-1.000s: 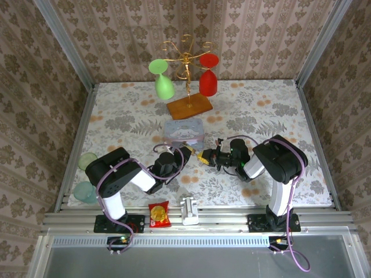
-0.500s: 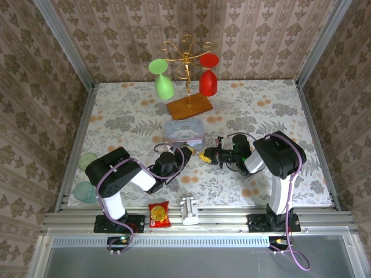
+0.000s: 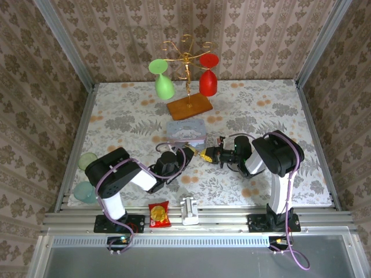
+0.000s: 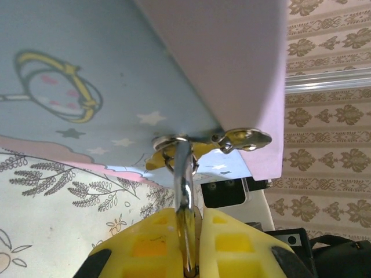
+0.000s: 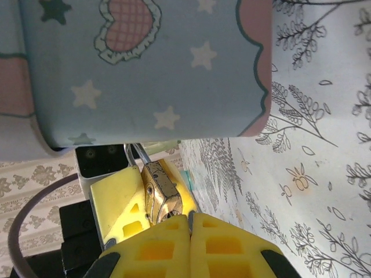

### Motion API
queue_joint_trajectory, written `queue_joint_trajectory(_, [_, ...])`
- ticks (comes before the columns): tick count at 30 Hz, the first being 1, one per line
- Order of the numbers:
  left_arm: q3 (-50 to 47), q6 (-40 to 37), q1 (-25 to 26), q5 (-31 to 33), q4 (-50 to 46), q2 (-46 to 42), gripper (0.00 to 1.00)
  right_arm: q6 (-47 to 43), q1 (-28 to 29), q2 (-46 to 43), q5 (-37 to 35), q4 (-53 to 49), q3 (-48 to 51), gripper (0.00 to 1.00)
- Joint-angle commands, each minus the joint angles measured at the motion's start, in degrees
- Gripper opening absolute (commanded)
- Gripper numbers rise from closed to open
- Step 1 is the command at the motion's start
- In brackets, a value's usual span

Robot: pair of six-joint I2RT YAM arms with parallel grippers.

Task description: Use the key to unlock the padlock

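**Top view.** Both arms reach inward over the flowered tablecloth (image 3: 261,110) and meet just in front of the blue-grey tin box (image 3: 184,132). The tin stands near the wooden foot of the gold wire glass rack (image 3: 186,63). 2 inverted glasses hang from the rack: a green glass (image 3: 164,86) and a red glass (image 3: 208,82).

**Left wrist view.** The left gripper (image 4: 186,223) is clenched on the padlock (image 5: 161,194). Here the lock appears as its thin silvery shackle (image 4: 184,174), which rises from between the 2 yellow pads to a ring at the tin's lower edge. The ring sits just beside the silver clasp (image 4: 240,139).

**Right wrist view.** The brass-gold padlock hangs below the tin's corner, tilted, with its body lying against a yellow finger of the left gripper. The right gripper (image 5: 190,223) is pressed fully closed, and its fingertips touch the free end of the lock body. The key cannot be made out — whether it lies between those tips cannot be told.
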State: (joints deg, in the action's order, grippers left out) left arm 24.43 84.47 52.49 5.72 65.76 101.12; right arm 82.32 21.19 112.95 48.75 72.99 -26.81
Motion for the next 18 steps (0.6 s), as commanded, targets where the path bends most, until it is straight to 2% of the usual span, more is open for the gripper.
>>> queue_joint_trajectory(1, [3.83,0.86,3.02,-7.61,8.73,-1.63,0.0,-1.48,2.11,-2.16,-9.54,1.1,2.04,0.0])
queue_joint_trajectory(7, [3.97,1.2,3.15,-7.47,8.71,-1.25,0.0,-2.71,6.97,-5.4,-18.74,1.52,3.19,0.0])
queue_joint_trajectory(14, [2.66,0.92,3.45,-6.17,8.77,-0.26,0.0,3.8,9.44,-6.97,-21.78,1.57,3.53,0.02])
queue_joint_trajectory(18, [1.87,-0.58,2.9,-5.49,8.7,-0.79,0.0,2.07,9.1,-7.1,-22.86,1.16,6.19,0.05])
